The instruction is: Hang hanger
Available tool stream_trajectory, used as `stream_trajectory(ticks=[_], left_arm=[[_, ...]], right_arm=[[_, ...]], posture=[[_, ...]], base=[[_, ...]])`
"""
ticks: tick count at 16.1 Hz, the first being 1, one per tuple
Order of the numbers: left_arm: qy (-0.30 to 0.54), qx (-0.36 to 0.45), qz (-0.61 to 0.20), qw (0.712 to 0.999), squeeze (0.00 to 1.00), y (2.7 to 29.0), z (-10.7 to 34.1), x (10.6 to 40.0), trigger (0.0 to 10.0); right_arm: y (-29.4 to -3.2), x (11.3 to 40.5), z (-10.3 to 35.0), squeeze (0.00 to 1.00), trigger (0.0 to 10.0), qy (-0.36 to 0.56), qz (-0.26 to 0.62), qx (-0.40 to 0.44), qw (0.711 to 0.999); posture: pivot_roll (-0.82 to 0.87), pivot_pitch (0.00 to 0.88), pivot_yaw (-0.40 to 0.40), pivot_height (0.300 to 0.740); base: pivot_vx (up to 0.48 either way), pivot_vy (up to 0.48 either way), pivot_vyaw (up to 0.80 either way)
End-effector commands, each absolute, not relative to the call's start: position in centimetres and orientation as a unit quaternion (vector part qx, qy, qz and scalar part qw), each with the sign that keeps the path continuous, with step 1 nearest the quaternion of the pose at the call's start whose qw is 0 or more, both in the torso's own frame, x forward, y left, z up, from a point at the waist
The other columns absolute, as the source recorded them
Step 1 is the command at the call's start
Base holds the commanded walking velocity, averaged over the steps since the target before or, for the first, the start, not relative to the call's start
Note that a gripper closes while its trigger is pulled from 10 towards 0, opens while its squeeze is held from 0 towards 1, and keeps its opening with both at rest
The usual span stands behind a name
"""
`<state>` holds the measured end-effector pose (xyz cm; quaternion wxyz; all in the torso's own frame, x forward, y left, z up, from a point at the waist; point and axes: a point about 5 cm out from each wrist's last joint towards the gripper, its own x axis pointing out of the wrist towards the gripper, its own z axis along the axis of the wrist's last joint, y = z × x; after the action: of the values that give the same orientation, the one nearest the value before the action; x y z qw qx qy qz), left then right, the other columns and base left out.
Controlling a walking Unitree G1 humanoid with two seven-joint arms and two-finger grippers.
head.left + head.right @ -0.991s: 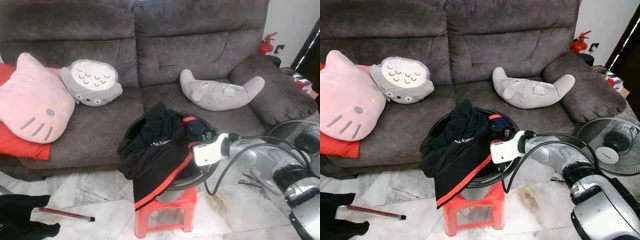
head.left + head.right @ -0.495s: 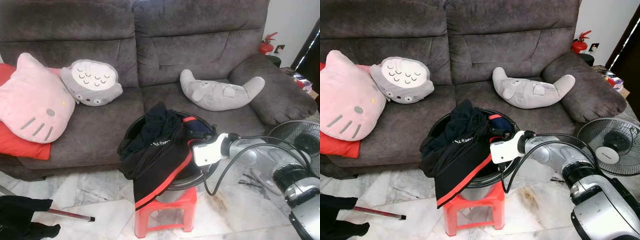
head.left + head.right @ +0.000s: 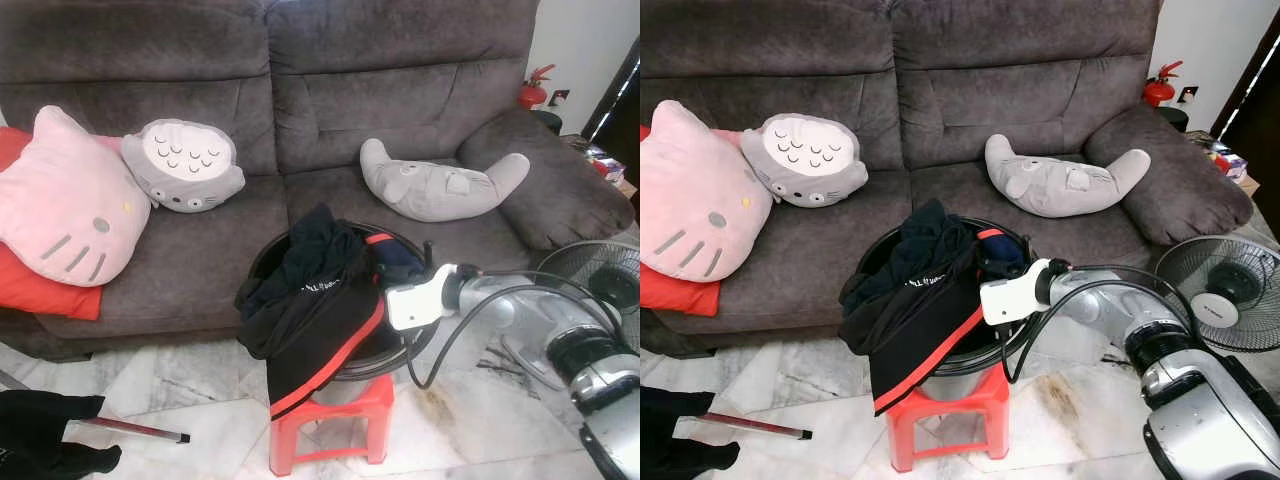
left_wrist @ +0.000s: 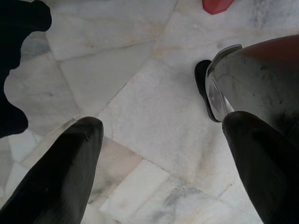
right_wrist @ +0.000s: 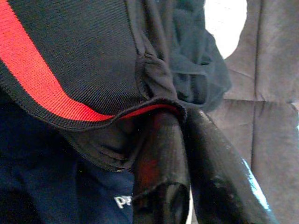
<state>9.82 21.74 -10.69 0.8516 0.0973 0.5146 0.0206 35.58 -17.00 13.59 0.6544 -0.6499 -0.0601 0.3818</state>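
Observation:
A black garment with a red stripe (image 3: 322,322) hangs over the rim of a black round basin (image 3: 398,352) full of dark clothes, set on a red stool (image 3: 340,408). My right gripper (image 5: 180,116) reaches into the basin from the right and is shut on the garment's hem; in the eye views one finger tip shows above the clothes behind the white wrist (image 3: 415,305). My left gripper (image 4: 163,123) hangs open over the marble floor. A thin dark-red rod (image 3: 135,429) lies on the floor at lower left, partly under a black cloth (image 3: 45,440).
A grey sofa (image 3: 300,110) stands behind the stool with a pink cat pillow (image 3: 65,200), a round grey plush (image 3: 185,165) and a long grey plush (image 3: 440,185). A floor fan (image 3: 600,275) is at the right, a red fire extinguisher (image 3: 533,90) beyond it.
My right gripper has stayed in about the same place at the basin, one finger now showing above the clothes. The black cloth at lower left has shifted a little over the rod.

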Motion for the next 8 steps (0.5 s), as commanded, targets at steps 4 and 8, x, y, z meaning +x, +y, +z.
stream_trajectory(ticks=[4,8], left_arm=[[0.534,0.097,0.003,0.84,0.0,21.0,-11.1,8.8,10.0],[0.534,0.099,0.003,0.84,0.0,21.0,-11.1,8.9,10.0]], right_arm=[[-18.2,35.3,15.1,0.0,0.0,-0.071,0.357,-0.639,0.677],[-18.6,33.8,16.3,0.0,0.0,-0.082,0.359,-0.617,0.695]], posture=[[-0.12,0.055,0.016,0.74],[-0.14,0.057,0.013,0.74]], base=[[0.0,0.0,0.0],[0.0,0.0,0.0]])
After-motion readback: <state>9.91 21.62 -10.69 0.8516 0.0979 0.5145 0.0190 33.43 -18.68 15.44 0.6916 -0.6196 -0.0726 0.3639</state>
